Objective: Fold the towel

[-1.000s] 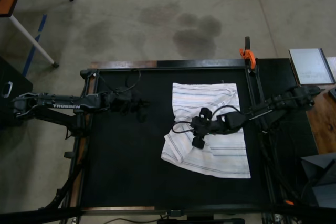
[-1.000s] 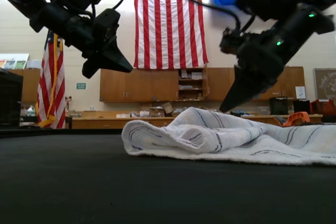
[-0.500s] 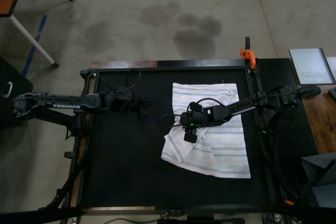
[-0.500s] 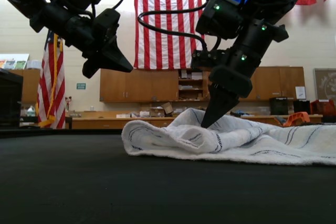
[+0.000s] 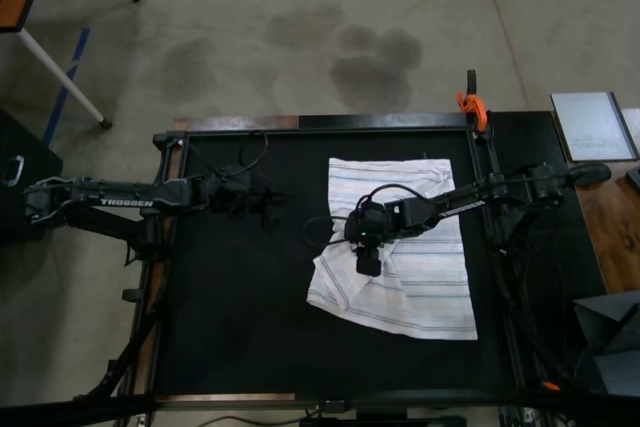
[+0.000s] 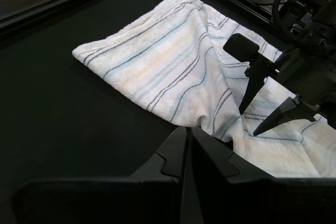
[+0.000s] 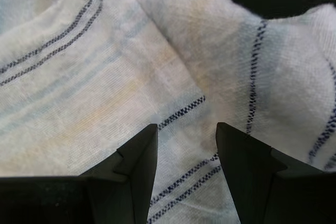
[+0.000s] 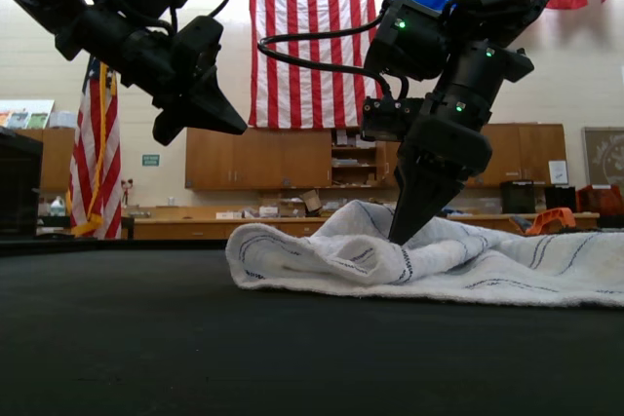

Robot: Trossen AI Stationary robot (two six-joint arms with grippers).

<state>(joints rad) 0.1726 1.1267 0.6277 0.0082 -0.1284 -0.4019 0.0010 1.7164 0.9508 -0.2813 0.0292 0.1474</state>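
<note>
Since the earlier frame the right gripper (image 8: pixel 408 233) has shifted along the towel (image 5: pixel 400 247), which lies rumpled on the black table (image 5: pixel 240 327). Its fingers are parted over a fold. The left gripper (image 8: pixel 229 124) hangs clenched and empty. Soft, limp cloth (best pinched at a ridge); both wrist views show the gap.

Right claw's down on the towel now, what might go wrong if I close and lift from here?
The right claw is open over a rumpled fold in the towel, well in from any corner, so closing may pinch several layers and lift a bunch. The left claw hangs shut off the cloth, so nothing pins the towel against dragging.
</note>
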